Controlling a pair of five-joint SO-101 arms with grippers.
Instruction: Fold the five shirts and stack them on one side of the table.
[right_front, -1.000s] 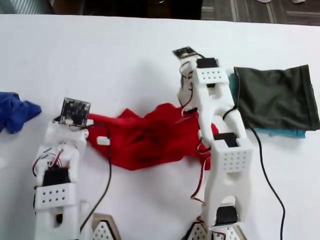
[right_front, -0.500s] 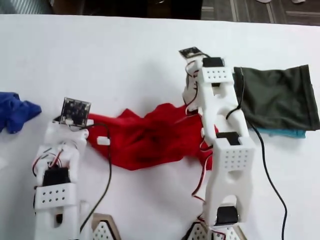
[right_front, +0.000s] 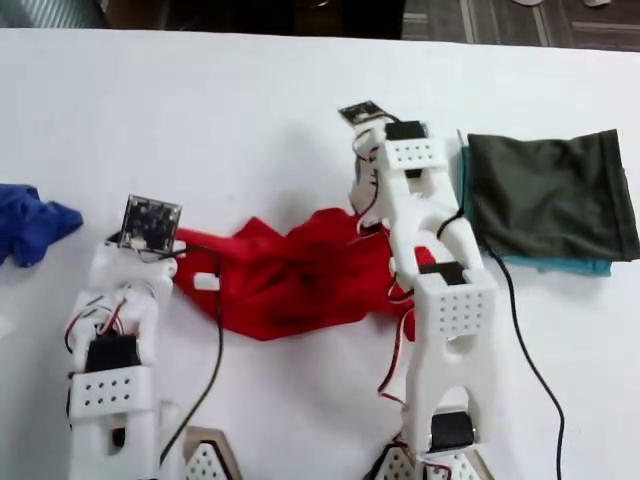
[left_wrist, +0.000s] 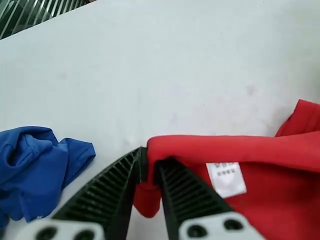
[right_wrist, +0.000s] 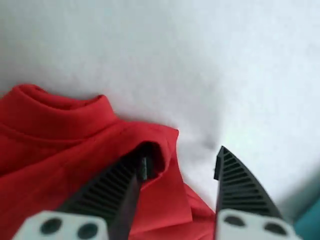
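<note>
We see a red shirt lying crumpled in the middle of the white table, between the two arms. It is not folded.

The left gripper is closed tight on the red shirt. Its two black fingers pinch one edge of the cloth, near a small white tag sewn inside the shirt. In the high view, the left arm stands at that end of the red shirt.

The right gripper is open wide. One of its fingers touches a fold at the other end of the red shirt. The other finger is over the bare table, just past the cloth. In the high view, the right arm leans over that end of the shirt.

A blue shirt sits in a bunch at the left edge of the table, apart from the red one. We see it near the left gripper too.

On the right side lies a dark green shirt, folded flat. It rests on top of a teal shirt, and a thin strip of teal peeks out along its edge.
</note>
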